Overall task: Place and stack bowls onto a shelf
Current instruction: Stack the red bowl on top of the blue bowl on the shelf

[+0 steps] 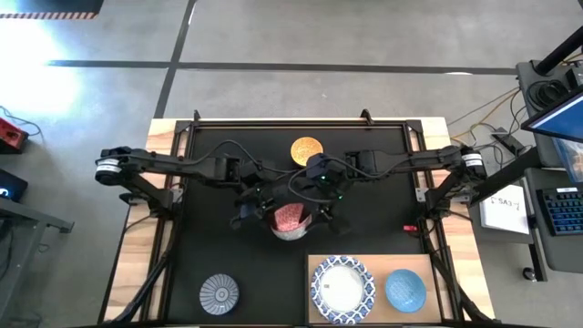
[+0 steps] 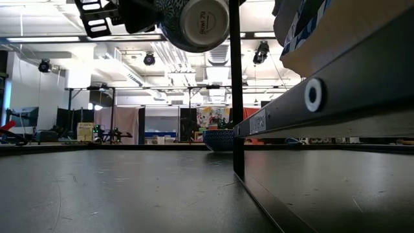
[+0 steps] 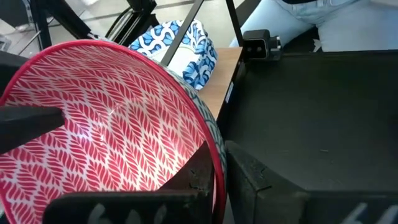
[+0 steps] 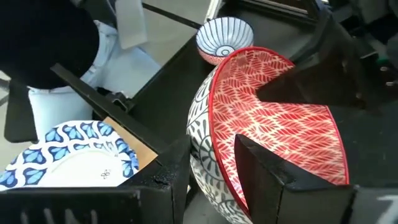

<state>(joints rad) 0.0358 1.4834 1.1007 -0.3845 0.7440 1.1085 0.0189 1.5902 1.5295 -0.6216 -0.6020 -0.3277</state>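
Observation:
The pink-red bowl (image 1: 291, 219), red herringbone inside and black-and-white outside, hangs in the air over the black mat's middle; the low view shows its white foot (image 2: 202, 21) tipped toward the near edge. My left gripper (image 1: 261, 206) is shut on its left rim and my right gripper (image 1: 322, 208) is open around its right rim. The pale wooden shelf (image 1: 314, 266) lies at the near right with one large white bowl with a blue rim (image 1: 343, 289) and the blue bowl (image 1: 405, 289) standing on it. The orange bowl (image 1: 307, 150) and the grey-striped bowl (image 1: 219, 292) rest on the mat. My left gripper has the bowl's rim (image 3: 216, 163) pinched with one finger (image 3: 200, 167) inside and one finger (image 3: 255, 180) outside, coming from the table's left. The bowl is lifted clear and tilted. My right gripper is open around the opposite rim (image 4: 213, 146), one finger (image 4: 273, 168) inside and one finger (image 4: 169, 169) against the patterned outer wall, coming from the table's right. The bowl sits tilted, clear of the mat.
A metal frame (image 1: 301, 123) borders the black mat, with a thin upright post (image 2: 235, 90) near the shelf's corner. A laptop and papers (image 1: 506, 208) sit off the table's right side. A small red object (image 1: 410, 228) lies on the mat's right part.

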